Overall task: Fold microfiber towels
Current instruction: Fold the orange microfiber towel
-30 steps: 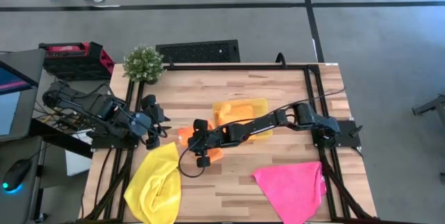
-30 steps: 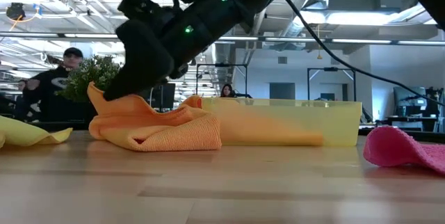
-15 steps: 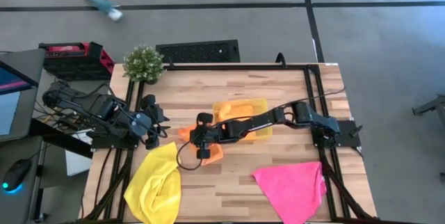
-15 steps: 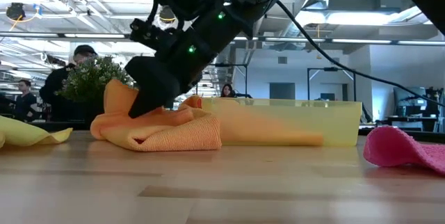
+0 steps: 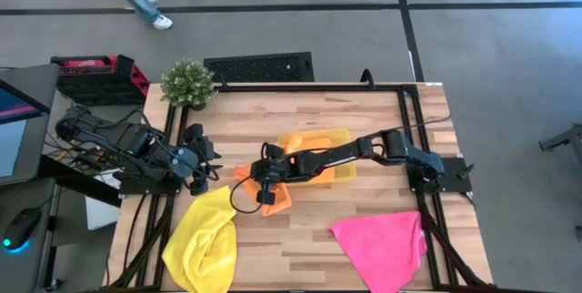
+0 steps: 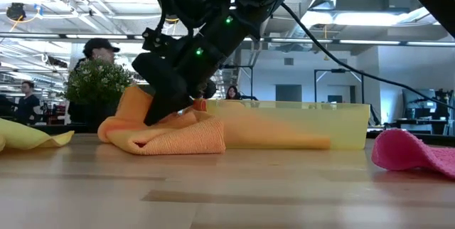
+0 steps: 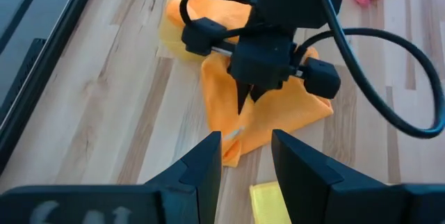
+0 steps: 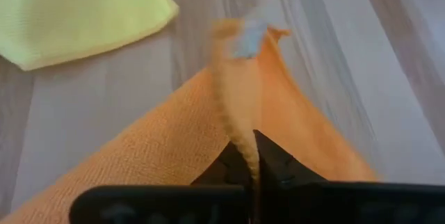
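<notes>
A crumpled orange towel (image 5: 273,198) lies on the wood table left of the translucent yellow tray (image 5: 346,173), which holds a second orange towel (image 5: 307,138). My right gripper (image 5: 263,184) reaches across from the right and is shut on the loose orange towel (image 6: 174,136). A yellow towel (image 5: 204,238) lies at the near left, partly over the table's edge. A pink towel (image 5: 382,243) lies at the near right. My left gripper (image 7: 243,160) waits open at the table's left edge, clear of the cloth. My right gripper pinches a raised ridge of the orange towel (image 8: 240,137) between its two shut fingers; fold or edge, I cannot tell. The fingers slant down from above, coming from the table's right. The pinched part stands up off the table (image 6: 135,104); the rest lies bunched on the wood.
A potted plant (image 5: 188,82) stands at the far left corner. The black frame rails (image 5: 414,129) run along the table's right side. A person (image 6: 99,51) stands beyond the table. Bare wood shows at the near middle (image 5: 291,247).
My right gripper has moved toward the table's far side and a little down, drawing the orange towel's left part up and over toward the tray. The rest of that towel has stayed on the table.
</notes>
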{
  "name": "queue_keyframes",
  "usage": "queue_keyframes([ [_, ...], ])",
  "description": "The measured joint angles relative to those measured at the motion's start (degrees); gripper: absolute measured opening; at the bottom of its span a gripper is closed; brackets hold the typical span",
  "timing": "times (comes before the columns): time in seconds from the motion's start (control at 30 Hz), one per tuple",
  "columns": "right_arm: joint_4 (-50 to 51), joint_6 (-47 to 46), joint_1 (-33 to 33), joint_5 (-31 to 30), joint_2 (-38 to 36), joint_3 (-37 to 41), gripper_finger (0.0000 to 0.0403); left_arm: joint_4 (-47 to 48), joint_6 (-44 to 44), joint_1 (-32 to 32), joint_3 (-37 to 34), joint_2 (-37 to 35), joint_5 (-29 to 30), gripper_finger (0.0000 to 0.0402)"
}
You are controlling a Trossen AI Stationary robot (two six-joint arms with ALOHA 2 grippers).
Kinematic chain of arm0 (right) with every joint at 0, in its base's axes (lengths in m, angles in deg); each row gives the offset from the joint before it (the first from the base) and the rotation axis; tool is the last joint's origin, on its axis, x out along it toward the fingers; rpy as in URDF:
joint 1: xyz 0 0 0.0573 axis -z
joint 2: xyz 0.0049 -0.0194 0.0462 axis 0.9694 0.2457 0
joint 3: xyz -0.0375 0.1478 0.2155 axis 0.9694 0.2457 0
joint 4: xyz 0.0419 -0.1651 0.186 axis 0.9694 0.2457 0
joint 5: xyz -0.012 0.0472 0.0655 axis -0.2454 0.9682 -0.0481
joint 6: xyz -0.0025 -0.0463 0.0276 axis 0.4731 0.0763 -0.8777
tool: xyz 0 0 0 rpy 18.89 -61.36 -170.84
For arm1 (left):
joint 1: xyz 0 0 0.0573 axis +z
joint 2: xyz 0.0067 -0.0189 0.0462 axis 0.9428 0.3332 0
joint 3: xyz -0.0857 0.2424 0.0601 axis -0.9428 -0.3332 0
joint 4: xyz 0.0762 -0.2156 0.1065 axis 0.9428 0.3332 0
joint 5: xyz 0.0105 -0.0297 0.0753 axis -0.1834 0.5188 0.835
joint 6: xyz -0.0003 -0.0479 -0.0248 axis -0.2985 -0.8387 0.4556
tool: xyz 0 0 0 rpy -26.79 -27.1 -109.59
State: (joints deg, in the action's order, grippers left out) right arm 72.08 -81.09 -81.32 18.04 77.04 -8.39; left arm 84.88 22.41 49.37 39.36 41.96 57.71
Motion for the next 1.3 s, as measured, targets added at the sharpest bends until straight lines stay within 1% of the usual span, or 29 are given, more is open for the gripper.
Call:
queue_keyframes([
  [0.13,1.8,-2.1,-0.5,0.2,-1.7,0.0,0.0006,0.1,0.0,0.0,0.0,0.0,0.0,0.0121],
  [0.17,3.7,-2.7,-0.6,0.3,-2.5,0.1,0.0006,0.3,0.0,0.0,0.0,0.0,0.0,0.0121],
  [0.27,4.0,-5.6,-0.9,0.3,-3.3,-0.2,0.0011,1.4,0.0,0.0,0.0,0.0,0.0,0.0121],
  [0.33,7.7,-7.8,-0.8,0.3,-4.3,0.1,0.0009,1.4,0.0,0.0,0.0,0.0,0.0,0.0121],
  [0.37,7.8,-8.7,-0.9,0.3,-4.5,0.1,0.0007,1.4,0.0,0.0,0.0,0.0,0.0,0.0121],
  [0.7,14.7,-18.4,-1.3,0.5,-5.3,0.0,0.0004,1.4,0.0,0.0,0.0,0.0,0.1,0.0121],
  [1.0,18.8,-21.2,-2.0,0.7,-6.9,0.1,0.0006,1.3,0.0,0.0,0.0,0.0,0.2,0.0121],
  [1.13,19.2,-21.1,-1.2,4.3,-7.0,0.0,0.0022,1.3,0.0,0.0,0.0,0.0,0.2,0.0121],
  [1.23,20.0,-21.1,-0.3,8.0,-6.9,0.0,0.0045,1.3,0.0,0.0,0.0,0.0,0.2,0.0121],
  [1.3,20.3,-21.4,0.2,9.2,-7.0,0.0,0.0063,1.3,0.0,0.0,0.0,0.0,0.2,0.0121],
])
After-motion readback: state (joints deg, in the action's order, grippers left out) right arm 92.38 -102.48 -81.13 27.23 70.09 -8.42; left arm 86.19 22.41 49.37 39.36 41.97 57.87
